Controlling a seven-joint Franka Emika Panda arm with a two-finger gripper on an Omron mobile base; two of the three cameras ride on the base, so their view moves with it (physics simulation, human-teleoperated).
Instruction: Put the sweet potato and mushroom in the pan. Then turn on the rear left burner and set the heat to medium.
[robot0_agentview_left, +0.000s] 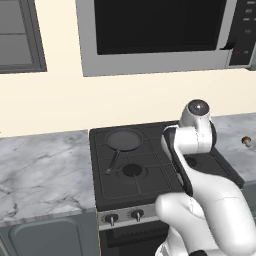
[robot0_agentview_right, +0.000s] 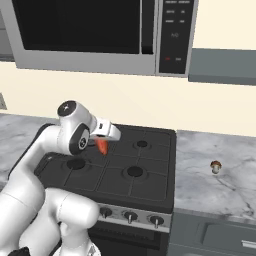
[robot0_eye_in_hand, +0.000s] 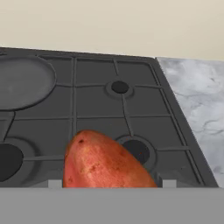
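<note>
Stove (robot0_agentview_right: 150, 170): four burners, knob row along the front edge, marble surface (robot0_agentview_right: 215, 185) on either side. Arm rises over the middle of the cooktop.

Pan (robot0_agentview_left: 123, 139): sits on the rear left burner, empty, handle running toward the front left burner. In the hand view it lies at the upper left, well apart from the gripper's current line.

Gripper (robot0_agentview_right: 103, 145): hangs above the centre of the stove, fingers part-closed on the sweet potato (robot0_eye_in_hand: 103, 164), which hangs tip-down between them. Fingertips themselves show on either side of the tuber in the hand view, but contact quality cannot be read.

Sweet potato: clear of the grates, held in the air, between the front and rear burner rows.

Mushroom (robot0_agentview_right: 216, 166): upright on the surface right of the stove, untouched.

Step in hand, as judged: carry to the pan. Advice: move up-left until the pan bowl is centred under the tuber, not the rim or the handle side. Keep height over the grates during travel. Lower close to the pan floor before opening; tapered shape will likely roll, so release near the middle. Then retract straight up before heading for the mushroom.
</note>
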